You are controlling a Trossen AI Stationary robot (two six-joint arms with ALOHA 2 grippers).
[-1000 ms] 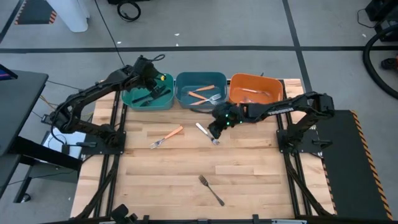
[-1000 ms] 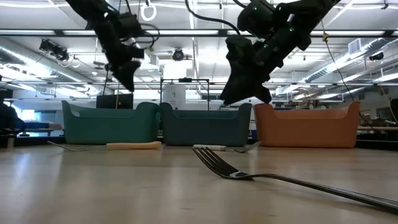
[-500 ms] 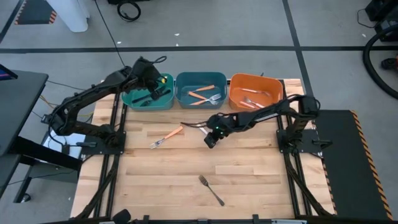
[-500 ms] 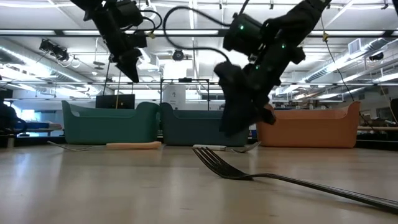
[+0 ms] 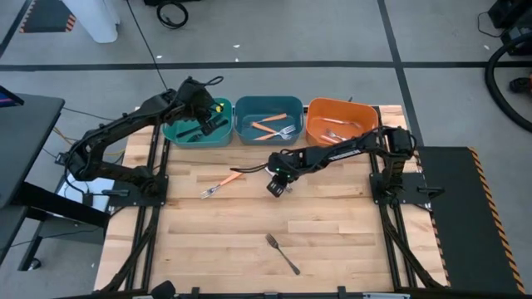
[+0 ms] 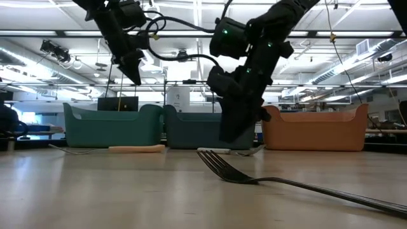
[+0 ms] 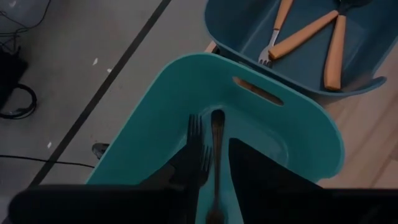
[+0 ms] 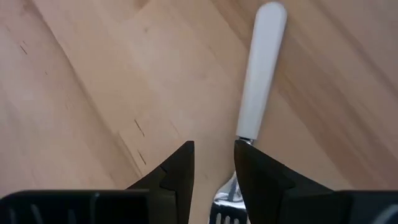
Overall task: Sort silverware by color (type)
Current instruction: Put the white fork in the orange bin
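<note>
A wooden table (image 5: 332, 241) stands in a big workshop with taped floor lines; three bins sit along its far edge, so each colour of silverware has its own place.

The teal bin (image 5: 196, 130) holds at least three black pieces. The blue bin (image 5: 268, 121) holds three orange-handled ones. The orange bin (image 5: 340, 120) holds at least two pale pieces; the exact count I cannot tell.

Three pieces lie loose on the table: an orange-handled fork (image 5: 222, 182) near the left side, a white-handled fork (image 8: 258, 81) under the right arm, and a silver fork (image 5: 282, 253) alone near the front.

The left gripper (image 5: 208, 110) hangs above the teal bin, its fingers apart with nothing between them, probably because a black piece belongs there.

The right gripper (image 5: 275, 184) is low over the table by the white-handled fork. Its fingers are apart and hold nothing; the fork's neck lies just past one fingertip (image 8: 252, 168), so I judge it is lining up for a pick bound for the orange bin.
</note>
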